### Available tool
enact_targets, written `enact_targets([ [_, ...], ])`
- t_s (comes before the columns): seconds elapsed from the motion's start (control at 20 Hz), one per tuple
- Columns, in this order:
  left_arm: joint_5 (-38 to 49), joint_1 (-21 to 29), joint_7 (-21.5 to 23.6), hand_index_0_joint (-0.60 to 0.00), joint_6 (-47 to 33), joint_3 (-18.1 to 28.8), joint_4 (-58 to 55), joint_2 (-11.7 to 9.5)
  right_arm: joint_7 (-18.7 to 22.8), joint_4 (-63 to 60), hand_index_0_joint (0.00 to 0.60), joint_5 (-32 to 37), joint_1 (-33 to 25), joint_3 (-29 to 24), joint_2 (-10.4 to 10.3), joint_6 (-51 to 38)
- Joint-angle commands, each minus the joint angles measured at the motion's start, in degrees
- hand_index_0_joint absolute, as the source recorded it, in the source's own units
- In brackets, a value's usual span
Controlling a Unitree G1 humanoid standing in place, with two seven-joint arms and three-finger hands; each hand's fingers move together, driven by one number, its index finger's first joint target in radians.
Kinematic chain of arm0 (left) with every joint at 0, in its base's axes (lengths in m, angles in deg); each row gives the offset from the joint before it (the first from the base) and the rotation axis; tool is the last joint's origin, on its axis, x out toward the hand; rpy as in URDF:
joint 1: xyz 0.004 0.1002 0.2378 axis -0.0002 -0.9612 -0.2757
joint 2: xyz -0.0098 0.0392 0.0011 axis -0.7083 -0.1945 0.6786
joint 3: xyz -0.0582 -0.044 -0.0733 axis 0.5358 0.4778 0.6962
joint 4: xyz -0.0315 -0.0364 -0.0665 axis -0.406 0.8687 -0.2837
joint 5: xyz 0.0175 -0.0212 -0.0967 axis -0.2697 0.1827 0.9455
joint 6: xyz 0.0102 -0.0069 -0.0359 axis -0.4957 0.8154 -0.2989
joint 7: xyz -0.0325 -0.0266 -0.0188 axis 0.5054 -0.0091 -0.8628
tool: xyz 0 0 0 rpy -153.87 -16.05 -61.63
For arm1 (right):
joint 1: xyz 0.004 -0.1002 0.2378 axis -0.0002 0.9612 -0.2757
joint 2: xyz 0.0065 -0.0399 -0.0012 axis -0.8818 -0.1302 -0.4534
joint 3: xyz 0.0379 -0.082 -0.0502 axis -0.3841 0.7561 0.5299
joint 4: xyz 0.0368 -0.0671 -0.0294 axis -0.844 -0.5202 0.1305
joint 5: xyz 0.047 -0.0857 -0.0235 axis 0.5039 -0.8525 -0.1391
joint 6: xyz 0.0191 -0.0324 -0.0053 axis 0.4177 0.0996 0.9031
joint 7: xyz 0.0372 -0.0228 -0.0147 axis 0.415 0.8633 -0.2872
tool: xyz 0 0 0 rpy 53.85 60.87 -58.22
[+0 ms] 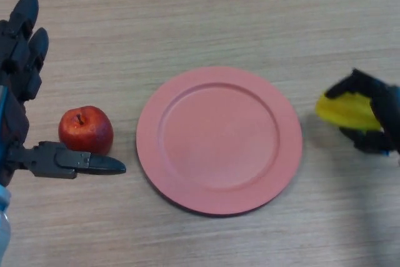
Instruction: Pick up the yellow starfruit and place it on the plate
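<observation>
The yellow starfruit [345,112] is at the right, held in my right hand [377,119], whose black fingers curl round it above and below. It is just to the right of the pink plate [219,139], which lies in the middle of the table with nothing on it. My left hand [24,92] is at the far left, open, with fingers straight up and thumb pointing right, holding nothing.
A red apple [85,129] sits on the table left of the plate, right beside my left hand's thumb [94,164]. The wooden table [206,17] stretches behind the plate.
</observation>
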Motion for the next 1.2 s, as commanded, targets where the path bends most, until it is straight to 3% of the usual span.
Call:
enact_targets([
  [0.05, 0.9, 1.4, 0.6, 0.000, -7.3, 2.9, -4.2, -1.7, 0.1, 8.1, 0.600, 4.5, -1.4, -3.7, 1.4, 0.2],
  [0.25, 1.2, 1.8, 0.6, 0.000, -6.1, 3.0, -4.4, -1.8, -5.8, 20.7, 0.600, 11.8, 0.2, -0.8, -4.1, 9.0],
  [0.3, 1.3, 2.1, 0.9, 0.000, -5.1, 2.6, -4.9, -1.8, -6.5, 23.5, 0.600, 13.8, 0.7, 0.8, -6.2, 12.1],
  [0.5, 1.5, 2.4, 0.7, 0.000, -4.6, 2.0, -5.5, -1.7, -6.5, 27.4, 0.600, 18.8, 1.9, 5.6, -10.8, 18.1],
  [0.9, 2.3, 1.1, 0.2, 0.000, -3.9, 2.3, -6.1, -1.2, -0.1, 26.2, 0.600, 23.5, 2.5, 15.7, -11.7, 24.0],
  [0.95, 2.2, 1.0, 0.2, 0.000, -4.0, 2.3, -6.1, -1.2, 0.2, 26.4, 0.551, 24.3, 2.5, 16.0, -11.7, 24.6],
  [1.1, 2.1, 1.1, 0.2, 0.000, -3.7, 2.1, -6.6, -1.2, 0.6, 27.0, 0.152, 26.5, 2.6, 16.9, -11.7, 26.1],
  [1.15, 2.4, 0.9, 0.2, 0.000, -3.3, 2.2, -7.0, -1.0, 0.5, 27.4, 0.051, 27.4, 2.5, 17.1, -11.7, 26.9],
  [1.2, 2.8, 0.8, 0.3, 0.000, -2.8, 2.2, -7.2, -1.0, 0.2, 27.6, 0.000, 28.0, 2.3, 17.1, -11.7, 27.3],
])
